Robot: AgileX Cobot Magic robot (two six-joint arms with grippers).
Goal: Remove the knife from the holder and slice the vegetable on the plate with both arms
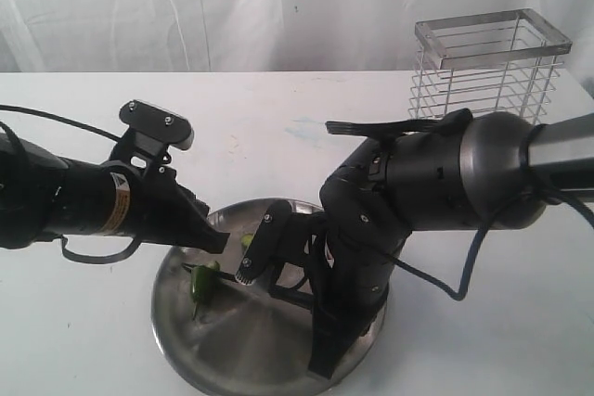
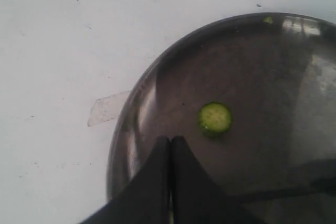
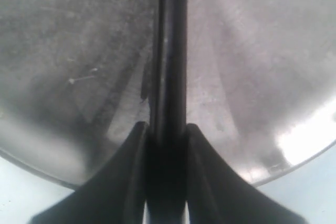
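Crowding the plate (image 1: 176, 322), both arms hide most of the vegetable (image 1: 201, 287).

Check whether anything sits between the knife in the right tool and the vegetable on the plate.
Nothing visible does. The right tool grips the knife over the plate, and its blade reaches the vegetable at the left tool.

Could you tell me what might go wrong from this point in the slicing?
1. The left gripper pins the vegetable close to the knife, so blade and jaws could collide.
2. A cut slice lies loose on the plate and could be knocked away.
3. The plate sits unsecured on the table, so downward pressure near its rim may shift it.
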